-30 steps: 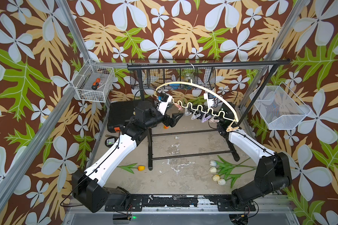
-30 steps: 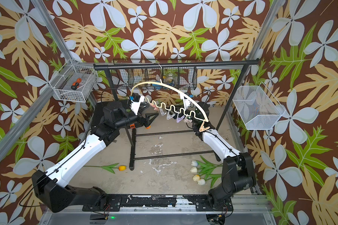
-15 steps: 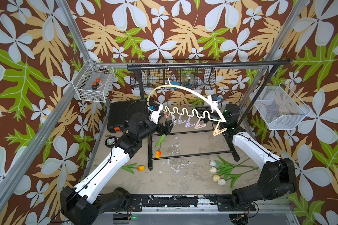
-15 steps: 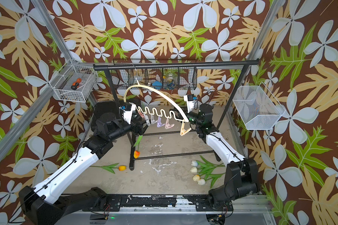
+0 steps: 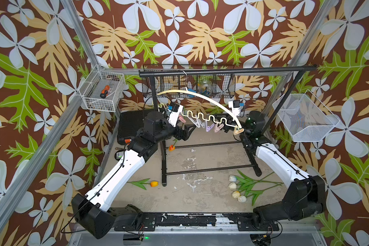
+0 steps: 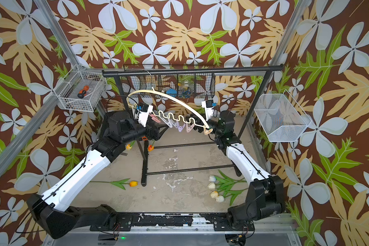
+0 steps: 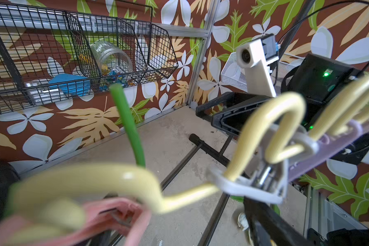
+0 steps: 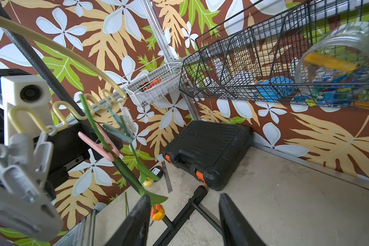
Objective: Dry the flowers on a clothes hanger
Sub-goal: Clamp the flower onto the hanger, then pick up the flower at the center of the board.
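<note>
While both my tools stand with jaws apart, gripping nothing I can see, I judge the step in hand to be drawing my left tool [image 5: 186,130] back from the clothes hanger [image 5: 209,100].

In both top views the hanger dangles from the black rack [image 5: 222,70]. One hung tulip [image 5: 171,147] points head-down under the hanger's end nearest my left arm. In a top view a second hung tulip [image 6: 128,146] shows beside it. A loose orange tulip [image 5: 154,183] and four white tulips [image 5: 235,187] lie on the table [image 5: 200,153], well below the hanger.

To do this well I should retreat slowly with jaws wide, since the hanger likely swings freely and a snag could shake a stem loose. My left arm reaches up, elbow bent, wrist level with the hanger. My right arm rises steeply to the hanger's other end.

My left wrist view shows a green stem [image 7: 128,127] rising from the blurred pink clothespin [image 7: 115,215], just under the hanger's wavy bar [image 7: 94,177].

My right wrist view shows my right tool [image 8: 184,198] gaping, with nothing between its fingers and both stems hanging beneath the hanger.
</note>
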`<action>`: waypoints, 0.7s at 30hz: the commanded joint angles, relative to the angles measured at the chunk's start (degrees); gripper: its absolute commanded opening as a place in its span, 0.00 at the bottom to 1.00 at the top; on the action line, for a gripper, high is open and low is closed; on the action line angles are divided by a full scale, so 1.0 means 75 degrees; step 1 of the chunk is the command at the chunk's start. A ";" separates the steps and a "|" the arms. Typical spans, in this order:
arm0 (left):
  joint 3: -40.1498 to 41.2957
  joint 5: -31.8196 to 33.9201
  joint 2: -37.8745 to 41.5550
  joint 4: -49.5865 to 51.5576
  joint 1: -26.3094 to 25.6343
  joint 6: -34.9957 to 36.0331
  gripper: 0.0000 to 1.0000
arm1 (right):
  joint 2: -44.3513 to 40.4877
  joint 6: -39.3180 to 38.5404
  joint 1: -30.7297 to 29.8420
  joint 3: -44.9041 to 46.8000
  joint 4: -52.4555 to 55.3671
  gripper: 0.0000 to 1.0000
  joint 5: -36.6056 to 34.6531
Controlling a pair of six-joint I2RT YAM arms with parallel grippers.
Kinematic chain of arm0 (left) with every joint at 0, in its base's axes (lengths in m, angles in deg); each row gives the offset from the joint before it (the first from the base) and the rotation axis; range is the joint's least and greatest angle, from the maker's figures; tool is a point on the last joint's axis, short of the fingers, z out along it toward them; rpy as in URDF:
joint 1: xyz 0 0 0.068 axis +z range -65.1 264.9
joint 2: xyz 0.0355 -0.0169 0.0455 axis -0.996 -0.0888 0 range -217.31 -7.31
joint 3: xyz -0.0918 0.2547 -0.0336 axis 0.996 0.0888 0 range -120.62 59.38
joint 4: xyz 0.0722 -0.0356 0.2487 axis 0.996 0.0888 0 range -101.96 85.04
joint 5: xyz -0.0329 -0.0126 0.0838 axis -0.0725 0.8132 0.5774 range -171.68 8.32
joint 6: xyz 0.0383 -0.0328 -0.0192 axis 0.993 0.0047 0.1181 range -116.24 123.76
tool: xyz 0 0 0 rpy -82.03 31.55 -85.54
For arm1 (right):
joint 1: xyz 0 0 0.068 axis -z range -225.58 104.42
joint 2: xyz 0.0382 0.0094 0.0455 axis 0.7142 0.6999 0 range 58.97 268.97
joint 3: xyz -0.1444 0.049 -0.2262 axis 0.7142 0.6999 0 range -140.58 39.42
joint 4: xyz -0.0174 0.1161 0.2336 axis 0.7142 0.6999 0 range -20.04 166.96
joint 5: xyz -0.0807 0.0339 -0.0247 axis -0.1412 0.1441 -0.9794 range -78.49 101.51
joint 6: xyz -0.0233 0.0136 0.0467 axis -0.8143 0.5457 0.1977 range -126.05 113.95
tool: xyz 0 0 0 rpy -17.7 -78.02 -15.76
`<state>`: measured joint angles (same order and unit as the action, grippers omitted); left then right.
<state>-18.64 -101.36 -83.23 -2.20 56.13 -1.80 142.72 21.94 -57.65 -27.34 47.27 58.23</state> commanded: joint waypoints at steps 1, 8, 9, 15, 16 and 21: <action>-0.0349 0.0113 -0.0176 0.0773 -0.0001 0.0279 0.95 | -0.0073 -0.0122 0.0083 -0.0069 0.0141 0.53 -0.0058; -0.0649 0.0386 -0.0134 0.1722 0.0005 0.0186 0.98 | -0.0079 -0.0181 0.0238 -0.0120 0.0281 0.53 -0.0061; -0.0719 0.0465 -0.0114 0.1898 0.0005 0.0188 0.98 | -0.0080 -0.0206 0.0250 -0.0144 0.0321 0.53 -0.0057; -0.1118 0.0827 -0.0002 0.2781 0.0005 0.0124 0.98 | -0.0046 -0.0270 0.0300 -0.0227 0.0458 0.53 -0.0066; -0.1173 0.0857 0.0021 0.2892 0.0005 0.0116 0.98 | -0.0039 -0.0263 0.0305 -0.0227 0.0470 0.53 -0.0070; -0.1592 0.1155 0.0120 0.3421 0.0003 0.0050 0.98 | -0.0042 -0.0294 0.0321 -0.0271 0.0518 0.53 -0.0068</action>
<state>-29.02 -94.87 -82.92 20.18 56.13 -0.80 142.56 20.54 -55.38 -28.63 51.77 57.73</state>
